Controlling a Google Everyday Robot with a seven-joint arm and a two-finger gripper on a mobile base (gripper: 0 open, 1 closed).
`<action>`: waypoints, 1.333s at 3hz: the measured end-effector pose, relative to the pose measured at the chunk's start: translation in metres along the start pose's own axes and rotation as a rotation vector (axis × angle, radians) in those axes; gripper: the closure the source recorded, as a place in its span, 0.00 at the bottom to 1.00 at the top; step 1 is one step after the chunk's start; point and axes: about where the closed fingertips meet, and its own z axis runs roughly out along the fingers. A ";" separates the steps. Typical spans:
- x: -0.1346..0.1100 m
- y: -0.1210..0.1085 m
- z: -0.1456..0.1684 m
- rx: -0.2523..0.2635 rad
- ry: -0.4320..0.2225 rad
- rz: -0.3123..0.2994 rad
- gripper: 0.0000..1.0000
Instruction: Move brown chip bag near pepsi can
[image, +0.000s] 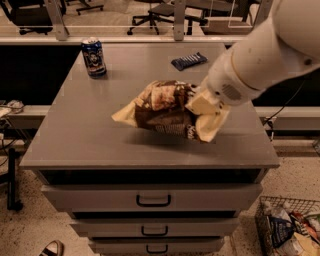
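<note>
The brown chip bag (165, 112), dark brown with cream-yellow ends, hangs lifted above the grey cabinet top (90, 135) near its middle right, casting a shadow below. My gripper (200, 102) is shut on the bag's right end, with the white arm coming in from the upper right. The pepsi can (93, 57), dark blue with a silver top, stands upright at the far left corner of the top, well apart from the bag.
A flat dark blue wrapped bar (189, 60) lies at the far right of the top. Drawers with handles (153, 201) face front. A wire basket (290, 230) of items stands on the floor at lower right. Office chairs stand behind.
</note>
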 end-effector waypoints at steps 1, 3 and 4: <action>-0.057 -0.035 0.035 0.071 -0.090 0.028 1.00; -0.124 -0.104 0.115 0.158 -0.138 0.053 1.00; -0.129 -0.121 0.139 0.172 -0.125 0.060 1.00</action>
